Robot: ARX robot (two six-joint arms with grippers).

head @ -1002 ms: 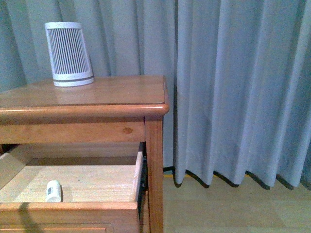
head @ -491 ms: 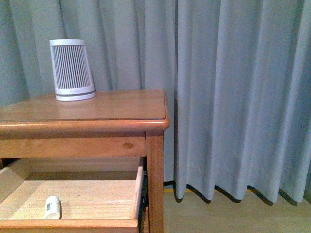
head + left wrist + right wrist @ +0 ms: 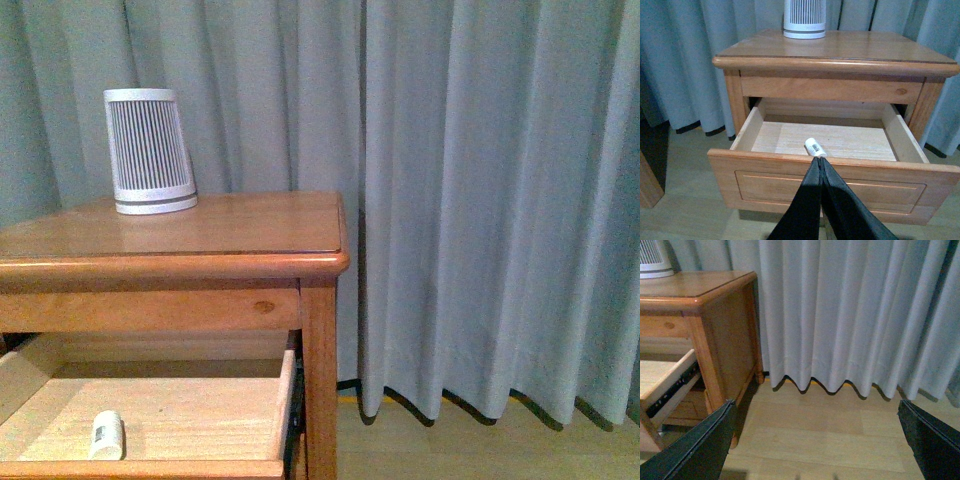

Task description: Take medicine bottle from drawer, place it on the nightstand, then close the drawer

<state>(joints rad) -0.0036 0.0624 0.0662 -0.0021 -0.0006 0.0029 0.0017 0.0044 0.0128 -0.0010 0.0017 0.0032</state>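
The nightstand (image 3: 200,262) is honey wood with a glossy top. Its upper drawer (image 3: 280,400) stands pulled open, pale wood inside. The tiny white medicine bottle (image 3: 107,435) lies on its side on the drawer floor near the front. In the left wrist view the drawer (image 3: 835,177) faces me and the bottle (image 3: 815,148) lies just behind its front panel. My left gripper (image 3: 820,160) is shut and empty, tips at the front panel's top edge, just short of the bottle. My right gripper (image 3: 815,440) is open and empty over the floor to the right of the nightstand (image 3: 725,325).
A large white slatted cylinder (image 3: 148,151) stands at the back left of the nightstand top. Grey curtains (image 3: 480,200) hang behind and to the right. Pale wood floor (image 3: 825,435) lies right of the nightstand. A wooden edge (image 3: 647,180) shows at the left of the left wrist view.
In the front view the nightstand, drawer and bottle have slid downward in the picture, as the camera's aim rose. The bottle lies in the same spot in the drawer.
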